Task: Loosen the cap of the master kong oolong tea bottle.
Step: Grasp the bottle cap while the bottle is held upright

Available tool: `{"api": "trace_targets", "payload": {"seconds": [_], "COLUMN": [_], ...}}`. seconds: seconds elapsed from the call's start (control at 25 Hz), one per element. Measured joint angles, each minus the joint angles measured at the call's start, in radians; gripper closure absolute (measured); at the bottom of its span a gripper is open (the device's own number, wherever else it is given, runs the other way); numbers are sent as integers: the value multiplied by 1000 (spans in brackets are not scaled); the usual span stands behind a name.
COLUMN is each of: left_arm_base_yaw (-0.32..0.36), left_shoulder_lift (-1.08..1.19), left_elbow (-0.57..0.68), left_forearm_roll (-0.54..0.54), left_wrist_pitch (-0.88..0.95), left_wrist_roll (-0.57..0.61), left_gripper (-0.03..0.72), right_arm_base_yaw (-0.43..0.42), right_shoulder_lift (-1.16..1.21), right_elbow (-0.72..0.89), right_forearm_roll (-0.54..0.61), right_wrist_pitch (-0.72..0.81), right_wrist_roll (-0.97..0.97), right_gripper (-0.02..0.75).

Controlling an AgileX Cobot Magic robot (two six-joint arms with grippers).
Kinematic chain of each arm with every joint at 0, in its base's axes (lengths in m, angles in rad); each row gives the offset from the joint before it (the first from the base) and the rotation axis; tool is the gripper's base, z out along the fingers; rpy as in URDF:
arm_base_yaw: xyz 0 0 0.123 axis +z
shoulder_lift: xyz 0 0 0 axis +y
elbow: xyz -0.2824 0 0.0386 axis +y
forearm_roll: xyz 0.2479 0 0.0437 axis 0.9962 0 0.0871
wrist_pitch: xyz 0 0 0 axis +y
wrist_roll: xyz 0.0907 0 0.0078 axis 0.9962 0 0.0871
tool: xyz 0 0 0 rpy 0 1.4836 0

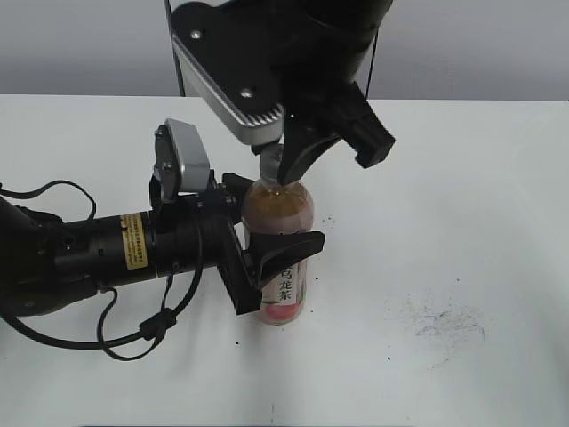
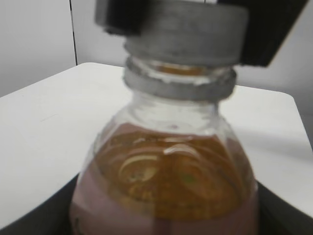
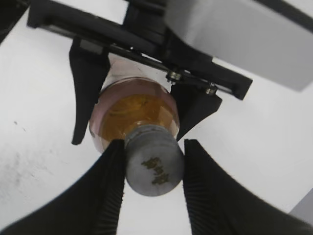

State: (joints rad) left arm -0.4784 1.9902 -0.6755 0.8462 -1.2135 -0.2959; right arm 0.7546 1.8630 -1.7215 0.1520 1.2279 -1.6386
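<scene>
The master kong oolong tea bottle [image 1: 283, 212] stands upright on the white table, amber tea above a pink label. My left gripper [image 1: 267, 240] comes in from the left and is shut on the bottle's body; its black jaws flank the bottle in the right wrist view [image 3: 139, 100]. My right gripper [image 1: 284, 169] hangs over the bottle top. In the right wrist view its ribbed fingers [image 3: 152, 147] press both sides of the grey cap [image 3: 154, 166], which has a dark mark on top. The left wrist view shows the cap [image 2: 186, 22] above the neck ring and the bottle shoulder [image 2: 166, 166]. The cap is partly hidden in the exterior view.
The white table [image 1: 462, 196] runs to a grey wall behind. Dark scuff marks [image 1: 444, 322] lie at the right front. The left arm's black cables [image 1: 133, 334] loop over the table at the left front.
</scene>
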Motion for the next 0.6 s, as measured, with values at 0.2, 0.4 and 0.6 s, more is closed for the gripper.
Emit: {"api": "trace_targets", "payload": {"seconds": [0.2, 0.4, 0.6], "left_arm_base_yaw": [0, 0, 0], "left_shoulder_lift": [0, 0, 0], "left_elbow": [0, 0, 0], "left_forearm_roll": [0, -3, -6], "left_wrist_pitch": [0, 0, 0], "left_wrist_roll": [0, -1, -4], "left_gripper": [243, 243, 243], "right_arm_base_yaw": [0, 0, 0], "right_shoulder_lift": [0, 0, 0], "right_elbow": [0, 0, 0], "right_forearm_roll": [4, 0, -2], "right_wrist_pitch": [0, -3, -6], "right_wrist_roll": [-426, -789, -992], "right_gripper": [465, 465, 465]}}
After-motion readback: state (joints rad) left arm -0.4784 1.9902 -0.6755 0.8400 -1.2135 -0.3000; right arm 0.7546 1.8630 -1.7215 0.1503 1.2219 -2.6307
